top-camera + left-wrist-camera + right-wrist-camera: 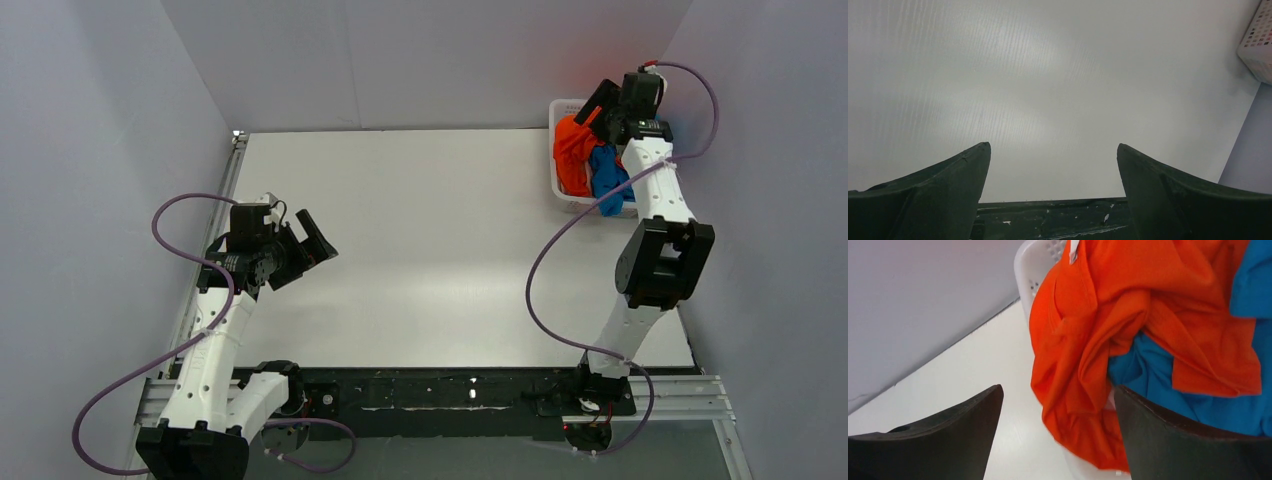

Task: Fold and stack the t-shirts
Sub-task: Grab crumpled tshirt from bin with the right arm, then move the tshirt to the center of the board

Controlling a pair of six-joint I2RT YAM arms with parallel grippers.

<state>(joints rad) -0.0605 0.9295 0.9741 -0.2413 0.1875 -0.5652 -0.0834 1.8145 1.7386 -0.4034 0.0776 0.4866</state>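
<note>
A crumpled orange-red t-shirt [573, 152] [1128, 325] hangs over the left rim of a white basket [566, 104] at the table's far right. A blue t-shirt [608, 178] [1228, 400] lies bunched beside and partly under it in the basket. My right gripper [607, 103] [1058, 392] hovers over the basket, jaws open wide, with the orange cloth's hanging edge below the gap between them and nothing held. My left gripper [312, 240] [1054, 150] hangs open over the bare table at the left, empty. No pink shirt shows.
The white table [430, 250] is walled by grey panels at the back and both sides. The basket's corner [1259, 42] shows at the upper right of the left wrist view. A black rail [450, 390] carrying the arm bases runs along the near edge.
</note>
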